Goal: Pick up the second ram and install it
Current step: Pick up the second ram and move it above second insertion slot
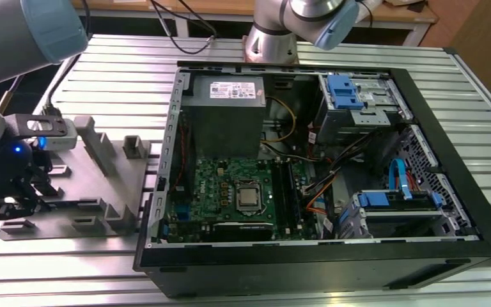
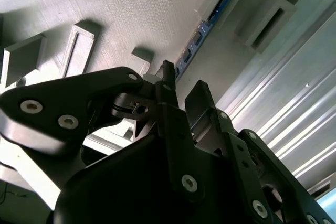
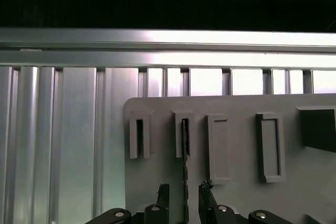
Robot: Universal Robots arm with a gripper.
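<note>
The gripper was open a little way. In the first wrist view its two fingers stood one on each side of the second ram. There was a thin gap on both sides, so it held nothing. The second ram stood on its thin edge in a slot block of the grey tray. In the second wrist view the gripper sat over the near end of the second ram, and the stick's blue-green edge ran away from it.

In the exterior view the gripper was low over the tray, near the tray's eight o'clock corner. Other upright blocks stood close by it. Past the tray's edge, the silver table had bare strips with room to move.

The open computer case lay just beside the tray, at the tray's three o'clock side. Its black rim ran round every side but the one by the tray. Inside were a green board and a grey power box. The box had a white sticker, but its words were too small to read.
</note>
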